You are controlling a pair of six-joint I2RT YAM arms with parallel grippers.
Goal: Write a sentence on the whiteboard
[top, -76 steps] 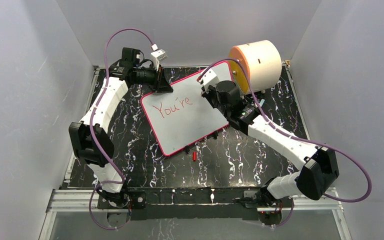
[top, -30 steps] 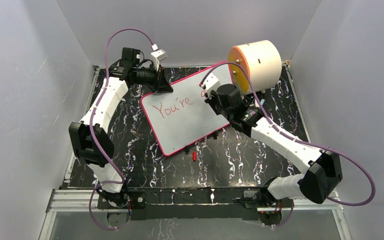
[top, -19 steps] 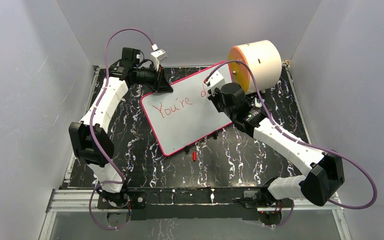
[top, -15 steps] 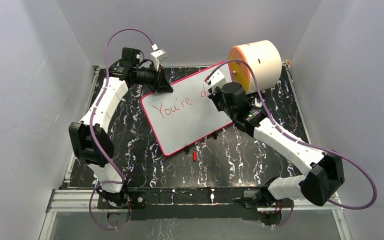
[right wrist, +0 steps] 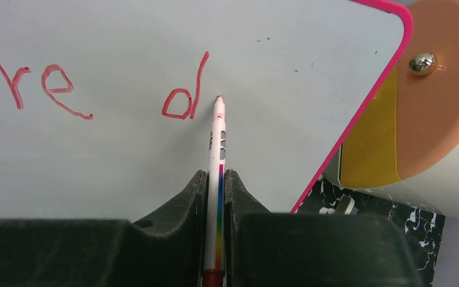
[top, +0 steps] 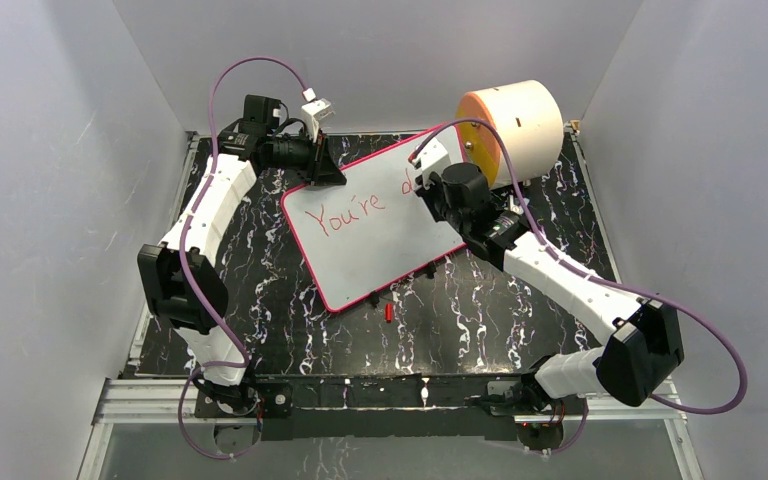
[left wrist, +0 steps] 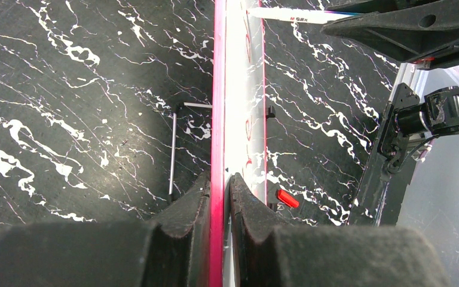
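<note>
The left gripper point(left wrist: 220, 179) is nipped narrow on the whiteboard point(top: 380, 240), 1 finger on each face of its pink edge at the far left corner. The right gripper point(right wrist: 215, 176) is closed tight on a marker point(right wrist: 217, 143), its 2 fingers clamping the barrel. The red tip meets the board's face just beside the foot of the "d". The sentence point(top: 345, 215) reads "You're d" in red across the board's far half. The board's far right corner sits in front of the cylinder point(top: 520, 120). A red cap point(top: 388, 312) lies on the table point(top: 480, 310) just off the board's near edge.
</note>
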